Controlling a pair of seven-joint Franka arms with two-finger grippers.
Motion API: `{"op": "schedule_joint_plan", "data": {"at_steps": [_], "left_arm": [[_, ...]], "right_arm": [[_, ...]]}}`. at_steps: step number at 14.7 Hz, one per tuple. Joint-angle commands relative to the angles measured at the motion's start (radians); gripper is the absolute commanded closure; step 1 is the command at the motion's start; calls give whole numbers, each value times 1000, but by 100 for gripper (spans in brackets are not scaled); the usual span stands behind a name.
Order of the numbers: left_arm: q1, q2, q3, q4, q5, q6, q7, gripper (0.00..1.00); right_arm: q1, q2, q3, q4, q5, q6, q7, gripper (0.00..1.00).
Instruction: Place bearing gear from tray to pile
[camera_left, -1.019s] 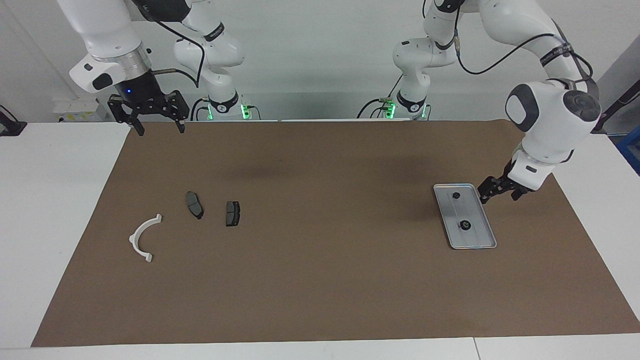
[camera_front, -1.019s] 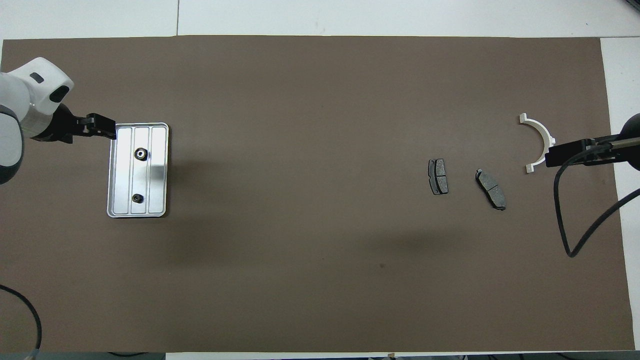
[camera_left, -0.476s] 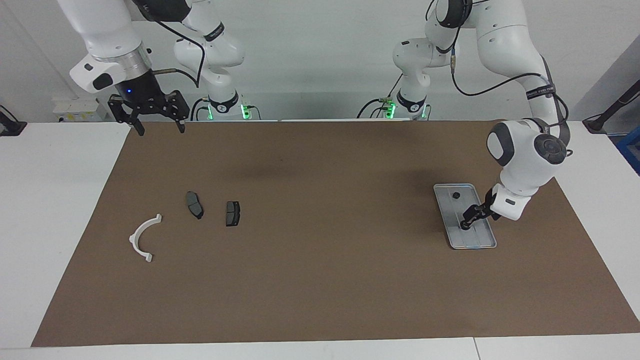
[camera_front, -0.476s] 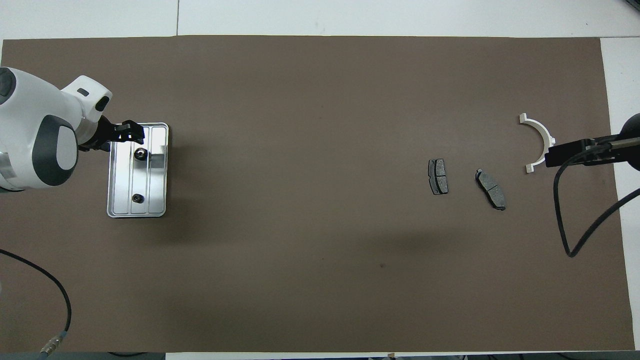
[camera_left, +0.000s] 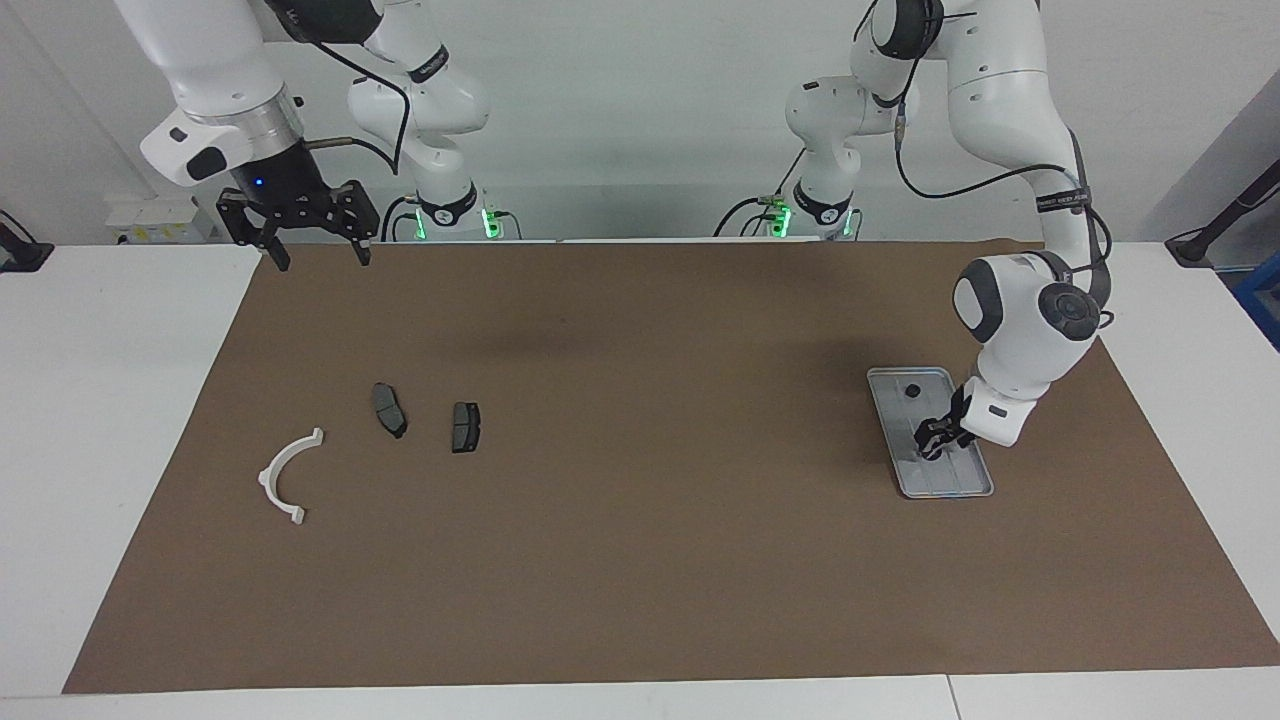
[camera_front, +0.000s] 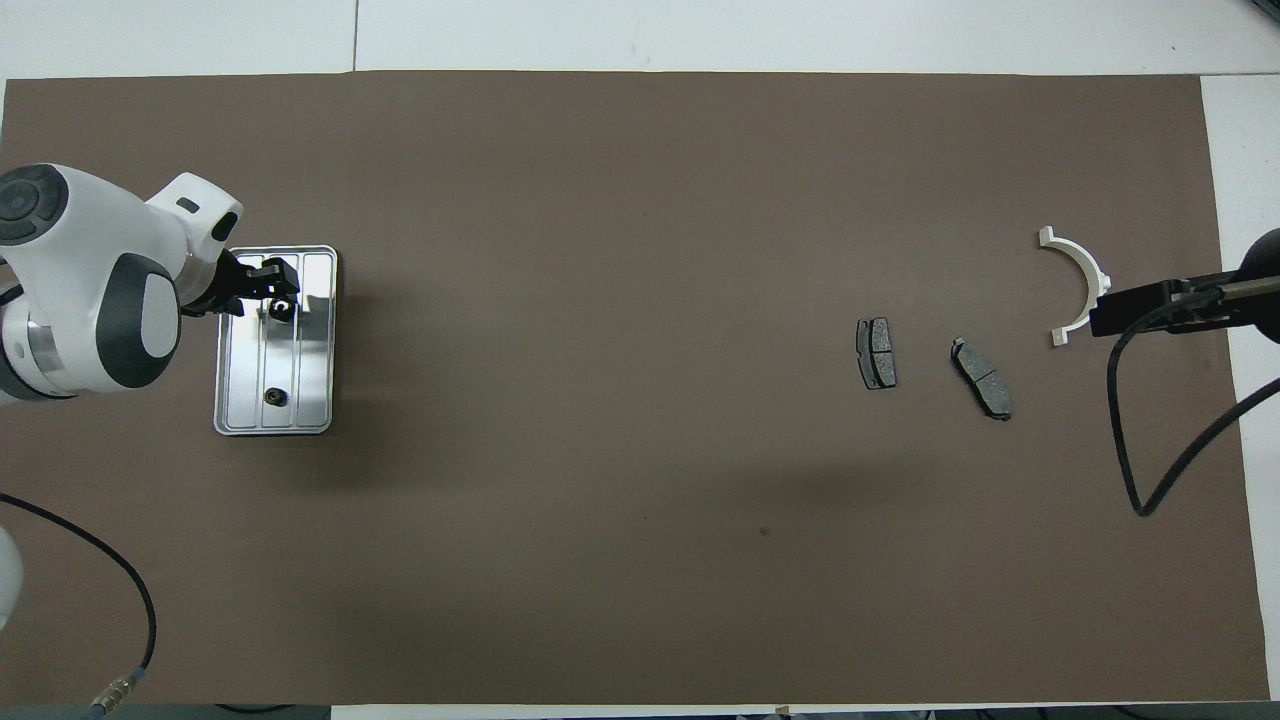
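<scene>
The silver tray (camera_left: 950, 478) (camera_front: 315, 370) lies at the left arm's end of the table and holds two small black bearing gears. My left gripper (camera_left: 928, 447) (camera_front: 275, 295) is down in the tray, right at the bearing gear (camera_front: 281, 309) that lies farther from the robots. I cannot tell whether it grips that gear. The other gear (camera_left: 912, 391) (camera_front: 272, 399) lies untouched nearer the robots. The pile lies at the right arm's end: a white half-ring bracket (camera_left: 288, 475) (camera_front: 1078, 282) and two dark plates (camera_left: 389, 409) (camera_left: 465, 426). My right gripper (camera_left: 324, 262) hangs open and waits over the mat's edge near its base.
A brown mat (camera_left: 640, 520) covers most of the white table. The right arm's black cable (camera_front: 1150, 420) loops over the mat beside the pile. The left arm's cable (camera_front: 120, 600) trails near the robots' edge.
My left gripper has swung from beside the tray's edge into the tray and come down onto the bearing gear farther from the robots. The right arm has not moved.
</scene>
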Motion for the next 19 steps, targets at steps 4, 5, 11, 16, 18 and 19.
{"op": "schedule_joint_plan", "data": {"at_steps": [4,5,11,16,18,19], "left_arm": [[-12,-14,7,-61,3,74,-13,28],[-12,-14,7,-61,3,74,-14,32],[-12,-14,5,-56,3,53,-14,95],[-173,20,1,175,-78,-189,-311,97],[-295,38,4,222,-77,-197,-506,97],[-360,40,4,222,-74,-188,-584,97]], "right_arm": [[-13,-25,7,-25,15,-15,-10,0],[-13,-28,7,-25,16,-15,-8,0],[-11,-28,7,-26,16,-15,-10,0],[-5,-28,8,-28,18,-12,-7,0],[6,-26,11,-40,19,2,18,0],[22,-25,11,-54,21,9,56,0]]}}
